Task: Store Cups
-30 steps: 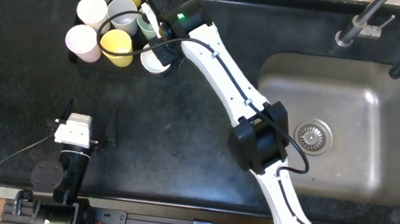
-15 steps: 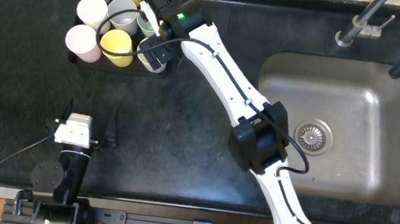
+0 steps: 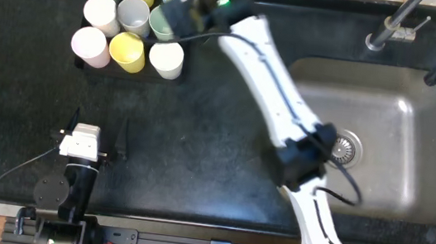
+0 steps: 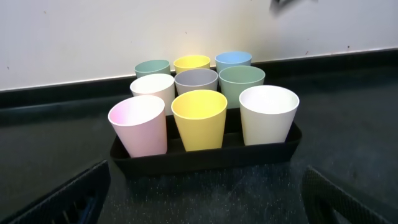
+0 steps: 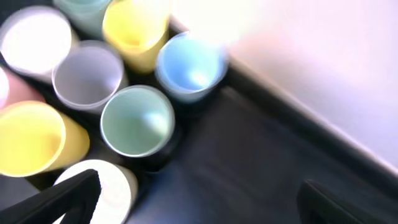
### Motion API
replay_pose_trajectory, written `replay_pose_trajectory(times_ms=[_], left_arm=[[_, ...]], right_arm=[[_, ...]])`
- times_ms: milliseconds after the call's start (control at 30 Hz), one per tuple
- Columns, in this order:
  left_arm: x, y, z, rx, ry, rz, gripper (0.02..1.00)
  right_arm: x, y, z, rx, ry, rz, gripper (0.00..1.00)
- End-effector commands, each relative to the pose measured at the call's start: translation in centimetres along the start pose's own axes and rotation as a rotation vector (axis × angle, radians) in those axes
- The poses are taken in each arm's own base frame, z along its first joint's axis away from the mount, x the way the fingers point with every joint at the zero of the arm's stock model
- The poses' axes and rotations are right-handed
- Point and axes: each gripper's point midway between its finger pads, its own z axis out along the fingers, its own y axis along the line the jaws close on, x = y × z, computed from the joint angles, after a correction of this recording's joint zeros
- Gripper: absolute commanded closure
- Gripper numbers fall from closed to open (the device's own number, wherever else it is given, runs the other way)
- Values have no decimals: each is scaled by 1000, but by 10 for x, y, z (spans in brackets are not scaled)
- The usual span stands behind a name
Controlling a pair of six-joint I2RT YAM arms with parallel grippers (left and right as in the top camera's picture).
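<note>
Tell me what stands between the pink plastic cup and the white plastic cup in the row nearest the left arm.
A yellow plastic cup, upright in the black tray, seen in the left wrist view.

The cups [image 4: 196, 81] are pink, yellow, white, grey, green, blue; tray [image 4: 205, 158] black.

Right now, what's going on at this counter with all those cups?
Nine cups stand upright in a black tray at the back of the counter, filling it three by three. The right gripper hovers open above the tray's edge near the blue cup, holding nothing. The left gripper is held open above the counter, facing the tray from a distance.
</note>
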Motion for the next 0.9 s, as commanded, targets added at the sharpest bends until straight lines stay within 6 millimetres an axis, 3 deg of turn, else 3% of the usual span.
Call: replay_pose_trajectory(times_ms=[33, 200, 300, 367, 467, 567, 667, 767, 900], left_arm=[[0, 2, -1, -11, -3, 22, 20], [0, 2, -1, -11, -3, 22, 20], [0, 2, -1, -11, -3, 22, 20], [0, 2, -1, -11, -3, 22, 20], [0, 2, -1, -11, -3, 22, 20], [0, 2, -1, -11, -3, 22, 20], [0, 2, -1, -11, -3, 22, 20], [0, 2, -1, -11, -3, 22, 20], [0, 2, -1, -11, -3, 22, 20]], right_arm=[[-37, -73, -151, 96, -232, 215, 3], [6, -135, -209, 212, -197, 321, 5], [60, -156, -225, 288, -104, 375, 3], [105, -156, -226, 318, -30, 414, 3], [170, -141, -212, 316, 32, 470, 5], [210, -131, -189, 322, -29, 484, 5], [209, -154, -191, 465, -317, 491, 5], [185, -191, -245, 673, -819, 575, 3], [180, -191, -289, 686, -1210, 614, 3]])
